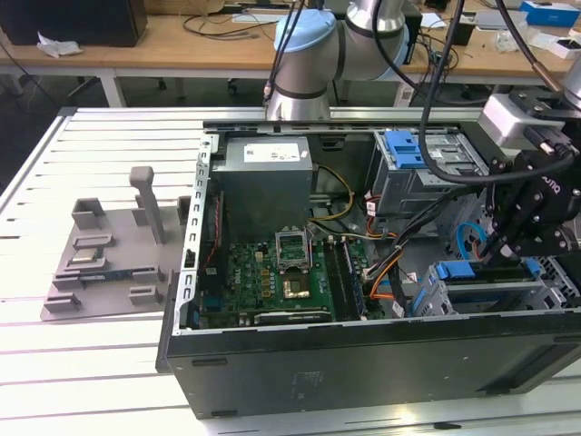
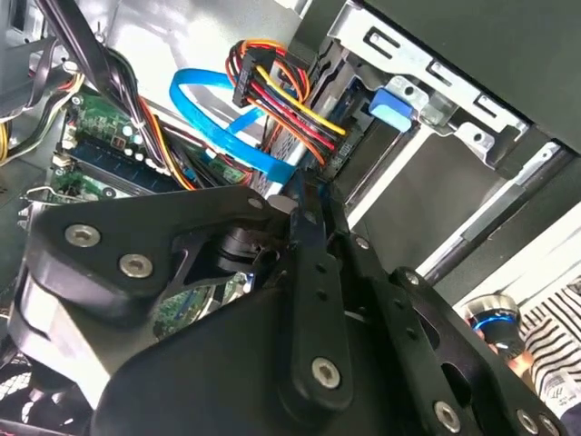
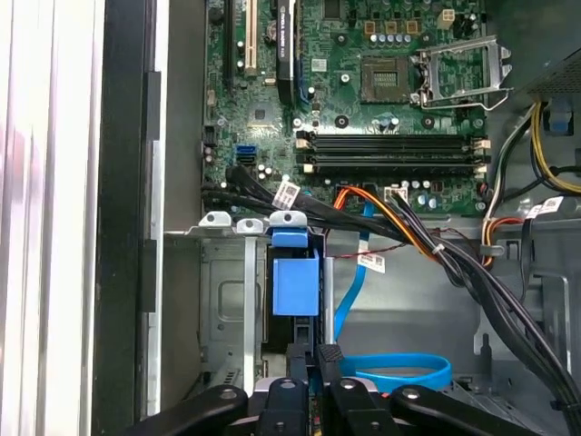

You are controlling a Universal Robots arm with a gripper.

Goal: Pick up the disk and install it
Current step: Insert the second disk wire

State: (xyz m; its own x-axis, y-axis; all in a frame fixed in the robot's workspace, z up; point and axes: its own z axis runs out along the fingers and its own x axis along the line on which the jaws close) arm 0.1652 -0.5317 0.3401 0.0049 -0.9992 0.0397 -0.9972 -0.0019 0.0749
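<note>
The disk (image 3: 295,283) stands on edge in a slot of the silver drive cage (image 3: 227,300) at the case's front corner, its blue bracket facing up. In the exterior view the disk (image 1: 483,282) lies in the cage (image 1: 547,292) at the view's right, blue bracket end toward the motherboard. My gripper (image 1: 505,251) is down at it. In both wrist views the black fingers (image 3: 305,356) sit pressed close together, just beside the blue bracket, with something thin between them. The gripper (image 2: 313,195) points down toward the cage.
The open computer case (image 1: 363,354) lies on a slatted white table. A grey power-supply box (image 1: 266,177), the motherboard (image 3: 381,82), a second cage with a blue latch (image 1: 404,150), a blue data cable (image 3: 399,368) and cable bundles (image 3: 454,263) crowd the gripper. A grey fixture (image 1: 109,254) stands at the exterior view's left.
</note>
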